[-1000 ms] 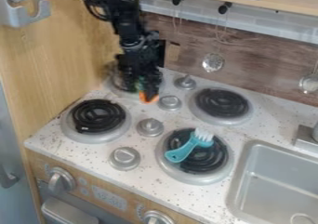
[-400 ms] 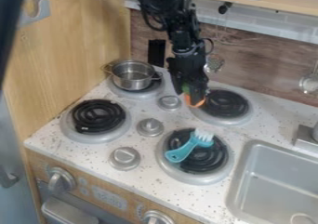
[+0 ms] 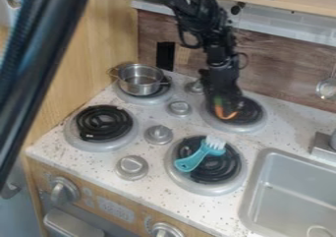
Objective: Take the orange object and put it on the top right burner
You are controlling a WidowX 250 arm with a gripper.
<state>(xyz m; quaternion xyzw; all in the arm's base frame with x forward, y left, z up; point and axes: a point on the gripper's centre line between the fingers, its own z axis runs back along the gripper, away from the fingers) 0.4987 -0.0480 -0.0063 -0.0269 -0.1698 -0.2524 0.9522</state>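
The black gripper [image 3: 225, 108] hangs over the left part of the top right burner [image 3: 253, 114]. At its lower end it is shut on the orange object [image 3: 226, 115], which has a bit of green above the orange. The gripper hides much of the object. Whether the object touches the coil beneath it, I cannot tell.
A metal pot [image 3: 139, 79] stands on the top left burner. A teal brush [image 3: 200, 155] lies across the bottom right burner, with the sink [image 3: 295, 196] to its right. Knobs [image 3: 179, 108] rise between the burners. A dark blurred bar [image 3: 39, 59] crosses the left side.
The gripper has moved right with the orange object, from beside the top left burner to over the top right one. The pot has come into sight, and the dark bar has entered at left.
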